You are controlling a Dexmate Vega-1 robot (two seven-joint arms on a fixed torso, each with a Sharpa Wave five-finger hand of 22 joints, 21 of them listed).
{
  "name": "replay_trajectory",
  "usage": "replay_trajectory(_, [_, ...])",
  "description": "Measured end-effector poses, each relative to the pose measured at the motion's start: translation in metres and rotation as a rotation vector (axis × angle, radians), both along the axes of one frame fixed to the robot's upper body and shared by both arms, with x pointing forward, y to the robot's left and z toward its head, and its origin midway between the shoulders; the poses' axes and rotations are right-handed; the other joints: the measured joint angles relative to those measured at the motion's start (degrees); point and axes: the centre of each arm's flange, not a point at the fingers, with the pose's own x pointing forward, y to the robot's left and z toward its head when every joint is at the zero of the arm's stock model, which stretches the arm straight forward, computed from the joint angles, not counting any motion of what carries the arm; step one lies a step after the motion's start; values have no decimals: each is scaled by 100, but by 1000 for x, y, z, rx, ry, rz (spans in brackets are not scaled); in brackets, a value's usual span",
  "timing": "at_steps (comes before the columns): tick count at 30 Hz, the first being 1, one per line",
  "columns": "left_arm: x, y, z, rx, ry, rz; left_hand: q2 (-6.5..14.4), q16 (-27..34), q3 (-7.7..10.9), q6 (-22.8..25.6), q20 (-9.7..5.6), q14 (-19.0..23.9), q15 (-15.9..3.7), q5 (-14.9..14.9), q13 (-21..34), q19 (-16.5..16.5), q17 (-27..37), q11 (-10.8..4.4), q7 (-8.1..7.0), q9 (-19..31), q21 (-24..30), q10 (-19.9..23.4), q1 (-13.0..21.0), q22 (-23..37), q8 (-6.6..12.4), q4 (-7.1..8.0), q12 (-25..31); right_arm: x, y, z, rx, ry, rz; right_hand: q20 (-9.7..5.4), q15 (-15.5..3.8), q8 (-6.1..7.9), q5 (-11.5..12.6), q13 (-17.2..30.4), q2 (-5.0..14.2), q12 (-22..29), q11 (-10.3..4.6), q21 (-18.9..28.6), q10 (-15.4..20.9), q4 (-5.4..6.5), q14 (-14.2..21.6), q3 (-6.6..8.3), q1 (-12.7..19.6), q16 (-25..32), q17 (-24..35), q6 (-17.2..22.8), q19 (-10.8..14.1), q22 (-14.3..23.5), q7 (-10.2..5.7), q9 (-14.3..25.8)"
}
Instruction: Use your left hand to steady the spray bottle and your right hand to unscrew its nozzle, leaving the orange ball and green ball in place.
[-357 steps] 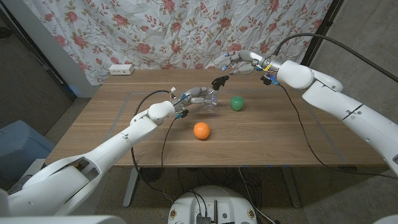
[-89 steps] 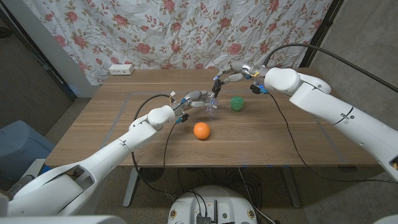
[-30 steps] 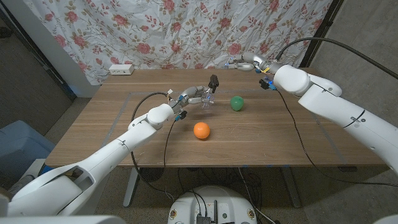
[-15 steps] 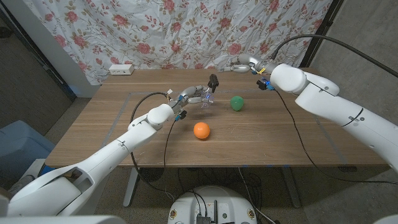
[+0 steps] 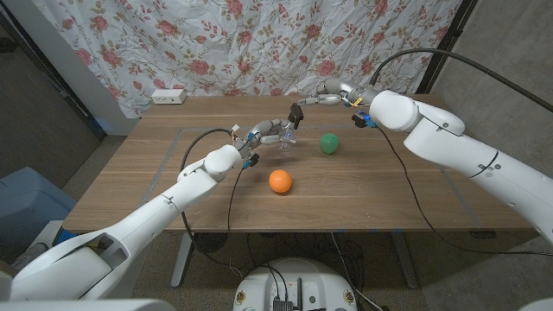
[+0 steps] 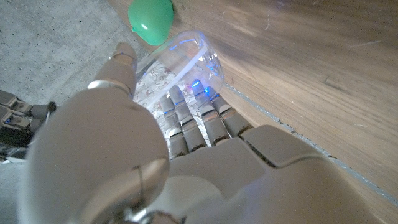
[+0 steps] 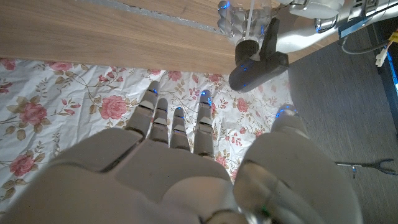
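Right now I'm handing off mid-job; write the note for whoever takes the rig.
Left hand grips the clear plastic spray bottle just above the wooden table.
Right hand is open beside the bottle's black nozzle, fingers near it, holding nothing.
The nozzle sits on the bottle; whether its thread is loosened cannot be told.
Orange ball lies in front of the bottle, green ball on its right, both untouched.
Left: close the right hand on the nozzle, twist it off, keep the bottle steady.

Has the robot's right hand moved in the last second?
Yes. The right hand has come back toward the spray bottle's black nozzle, moving left and nearer relative to the green ball.
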Motion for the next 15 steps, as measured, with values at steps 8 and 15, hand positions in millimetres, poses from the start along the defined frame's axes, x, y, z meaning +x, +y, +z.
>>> replay_trajectory(8, [0, 0, -1, 0, 4, 1, 0, 0, 0, 2, 0, 10, 10, 0, 30, 0, 24, 0, -3, 1, 0, 0, 0, 0, 0, 0, 23, 1, 8, -2, -34, 24, -17, 21, -22, 0, 0, 0, -61, -27, 40, 0, -41, -16, -22, -16, -60, -21, -25, -64, -21, 0, 64, 27])
replay_trajectory(15, [-1, -1, -1, 2, 6, -1, 0, 0, 0, 2, 0, 10, 11, 0, 31, 0, 21, 0, -3, -14, 0, -1, 0, 0, 0, 0, 23, 2, 11, -4, -52, 36, -32, 22, 19, -24, 0, 0, -61, -27, 49, 1, -93, -56, -66, -7, -60, -47, -27, -145, -64, -1, 102, 27])
